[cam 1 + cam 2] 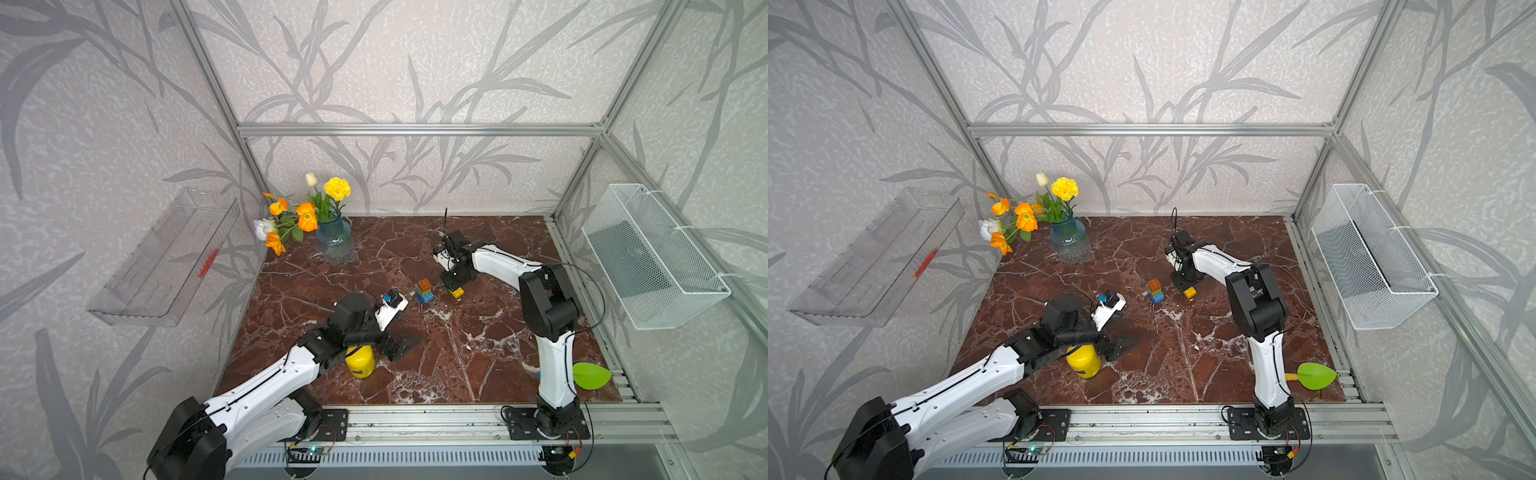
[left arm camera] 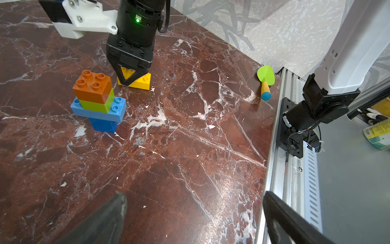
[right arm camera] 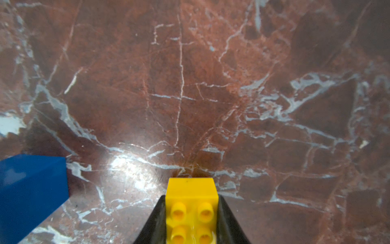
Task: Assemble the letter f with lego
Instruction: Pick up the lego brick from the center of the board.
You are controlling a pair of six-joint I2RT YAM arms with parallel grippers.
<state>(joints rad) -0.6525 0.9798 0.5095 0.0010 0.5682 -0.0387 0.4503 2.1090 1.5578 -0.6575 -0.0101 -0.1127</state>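
The right end effector point(image 2: 132, 78) is pointing straight down at the tabletop point(image 1: 478, 353) and is clasping the long yellow brick point(image 2: 141, 82). In the right wrist view its two black fingers point(image 3: 155, 224) are lying flush against opposite sides of that brick, with no gap showing. The brick is sitting studs up, and it looks to be resting on the marble surface. One end is sticking out past the fingers.

Just beside this end effector, on the side facing the left arm, the stack point(image 2: 98, 103) is standing upright and apart from the yellow brick. The orange brick point(image 2: 92, 86) is sitting on top and the green brick point(image 2: 99, 104) under it. Next comes the long light-blue brick point(image 2: 96, 114), jutting out past the green one at both ends. The dark-blue brick point(image 2: 103, 125) is forming the foot. In both top views the stack point(image 1: 424, 291) is standing between the two arms, much nearer the right end effector point(image 1: 456, 290) than the left.

The left end effector point(image 1: 400, 349) is hovering well above the tabletop, well apart from the stack, with its jaws spread wide and nothing between them. Its fingers point(image 2: 105, 219) are framing bare marble in the left wrist view.

A yellow cylinder point(image 1: 360, 363) is standing just to the left of the left end effector, partly under that arm. A green leaf-shaped tool point(image 1: 591, 375) is lying well to the right of the right end effector, near the base of the right arm.
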